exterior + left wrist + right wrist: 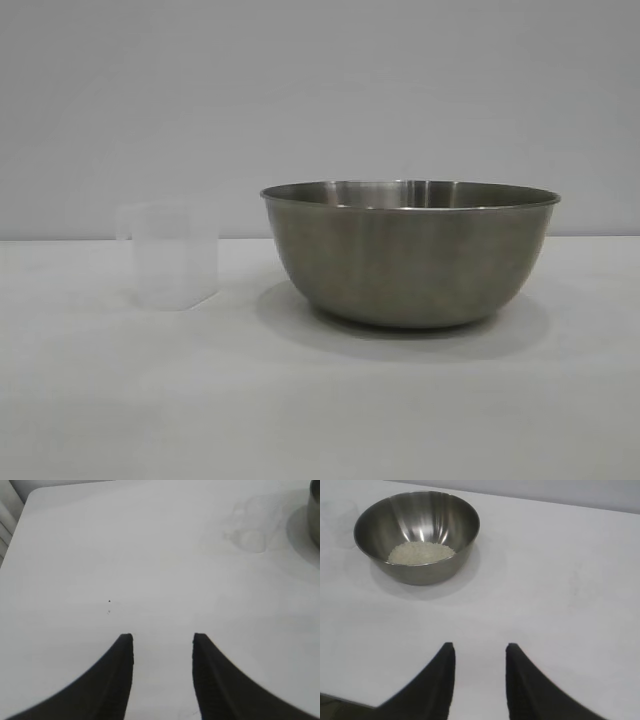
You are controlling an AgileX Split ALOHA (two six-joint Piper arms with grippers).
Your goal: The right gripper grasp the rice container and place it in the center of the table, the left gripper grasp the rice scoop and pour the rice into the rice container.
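Above the table [150,555], the left pincer [163,639] and right pincer [480,647] hang partly apart, both empty.

White table [320,420]: scoop [172,256], steel bowl [410,254].

From my exterior view, the rice container [410,255] stands on the table [320,410] right of frame centre. The rice scoop [172,256] stands upright at centre left, beside the container and apart from it. In my right wrist view, the rice [421,552] lies in the container's bottom, at upper left of frame. Neither item touches a gripper.
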